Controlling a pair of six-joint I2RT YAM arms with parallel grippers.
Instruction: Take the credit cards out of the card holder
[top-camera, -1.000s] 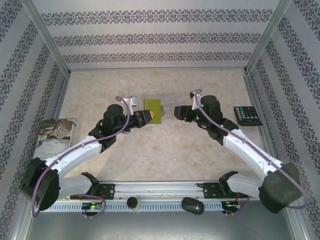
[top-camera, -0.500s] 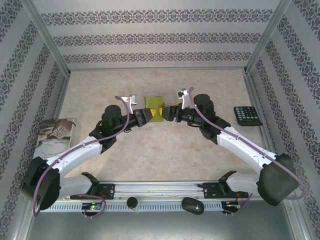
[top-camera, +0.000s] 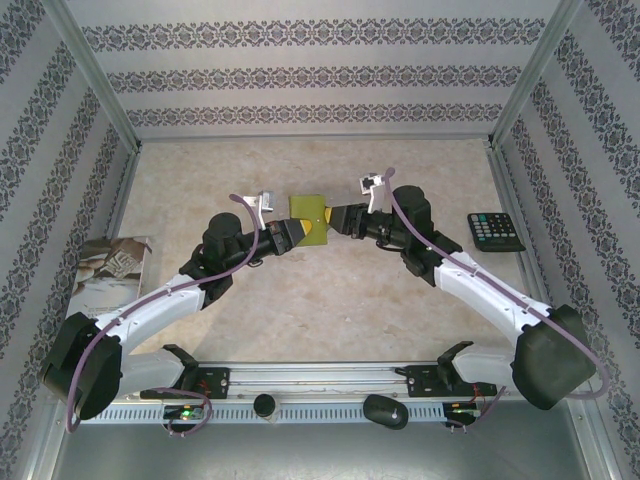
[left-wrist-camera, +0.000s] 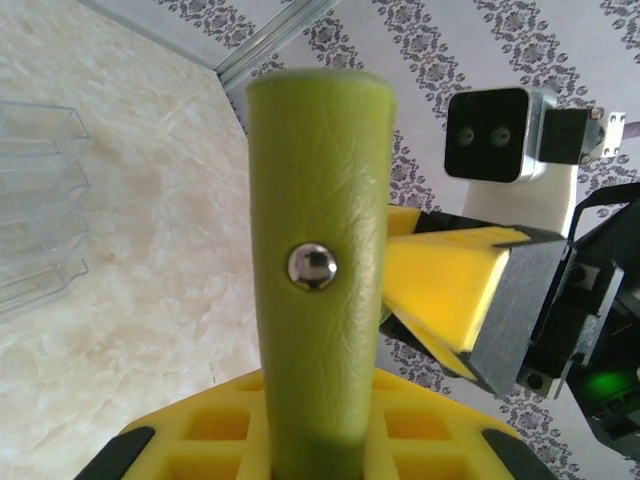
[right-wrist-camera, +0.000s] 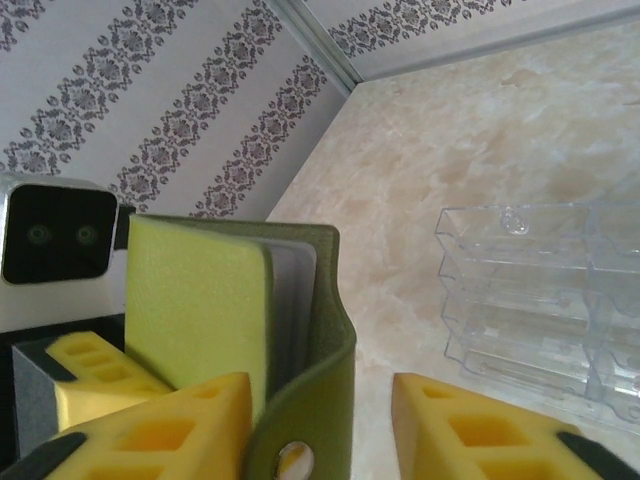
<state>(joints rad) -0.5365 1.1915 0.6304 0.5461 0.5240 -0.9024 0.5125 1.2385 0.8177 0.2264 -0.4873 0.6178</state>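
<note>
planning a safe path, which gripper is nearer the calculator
Right. The right gripper is at the holder, left of the calculator; the left gripper sits farther left, on the holder's other side.

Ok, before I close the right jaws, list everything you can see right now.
card holder: one, olive-green, mid-table, in the left gripper
clear plastic tray: one, see-through, on the table near the holder
calculator: one, black, right side of table
booklet: one, printed, left edge of table
left gripper: yellow fingers, shut on the card holder
right gripper: yellow fingers, open around the holder's flap
</note>
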